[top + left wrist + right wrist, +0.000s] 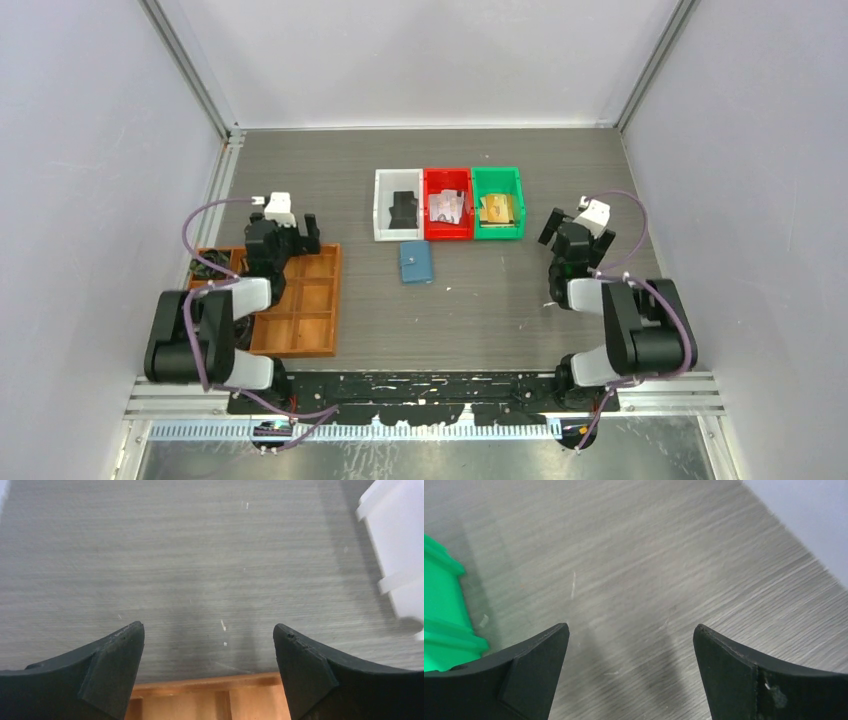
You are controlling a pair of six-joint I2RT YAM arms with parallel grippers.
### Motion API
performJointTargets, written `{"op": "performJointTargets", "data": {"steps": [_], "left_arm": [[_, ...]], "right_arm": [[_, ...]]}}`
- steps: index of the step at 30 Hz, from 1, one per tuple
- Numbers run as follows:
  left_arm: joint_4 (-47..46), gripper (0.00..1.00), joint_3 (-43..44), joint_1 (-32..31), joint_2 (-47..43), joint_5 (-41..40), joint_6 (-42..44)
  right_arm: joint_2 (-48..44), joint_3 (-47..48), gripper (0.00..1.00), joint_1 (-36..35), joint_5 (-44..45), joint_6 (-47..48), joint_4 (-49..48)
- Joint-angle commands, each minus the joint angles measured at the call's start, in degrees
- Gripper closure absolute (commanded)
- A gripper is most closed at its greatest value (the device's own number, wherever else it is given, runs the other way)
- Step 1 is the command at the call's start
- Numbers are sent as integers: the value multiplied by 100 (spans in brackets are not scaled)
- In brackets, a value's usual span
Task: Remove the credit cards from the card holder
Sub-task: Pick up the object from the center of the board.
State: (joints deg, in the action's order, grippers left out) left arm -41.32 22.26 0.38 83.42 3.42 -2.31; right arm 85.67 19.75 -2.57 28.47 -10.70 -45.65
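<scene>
Lying shut nr 3 part-filled bins (447, 172), card holder (415, 261); left gripper (208, 630), right gripper (631, 630) both spread

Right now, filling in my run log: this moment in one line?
card holder: closed, untouched | left claw: open, empty | right claw: open, empty

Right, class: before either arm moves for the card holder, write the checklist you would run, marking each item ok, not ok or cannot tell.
1. Target found: ok. The card holder lies flat on the table, in front of the white bin and the red bin.
2. Sight of credit cards: not ok. The holder is folded shut and none show.
3. Left tool open and empty: ok.
4. Right tool open and empty: ok.
5. Tools at the holder: not ok. Both stand off to its sides, the left by the wooden tray.
</scene>
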Motion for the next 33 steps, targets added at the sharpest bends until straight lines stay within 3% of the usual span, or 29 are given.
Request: {"op": "performJointTargets", "data": {"steps": [1,6,8,10,14,16,19,26,33], "left_arm": [[1907,0,923,19,-1164,25,200],[4785,0,2166,58,-1852,422,576],[5747,0,2653,86,-1960,595,585],[6545,0,3052,134,-2030,766,609],[7670,0,3675,146,-2092,847,744],[8147,0,3942,147,-2045,728,762],[8845,0,4250,146,-1884,565,784],[9588,3,4647,146,-1704,501,459],[10059,1,4927,146,-1542,536,275]], "right_arm": [[-1148,848,1,-89,654,-357,1717],[-2200,1283,1,-78,317,-1340,2817],[-2411,1452,1,-75,380,-2196,3131],[-2505,2005,1,-31,358,-3084,4324],[-2341,2536,1,13,-1262,-2884,4992],[-2167,2889,0,-102,-1576,-2855,5639],[-2019,3195,0,-785,-1330,-2626,6191],[-1287,3789,1,-3128,-814,-2543,6863],[9,4575,1,-4408,-914,-2451,7152]]}}
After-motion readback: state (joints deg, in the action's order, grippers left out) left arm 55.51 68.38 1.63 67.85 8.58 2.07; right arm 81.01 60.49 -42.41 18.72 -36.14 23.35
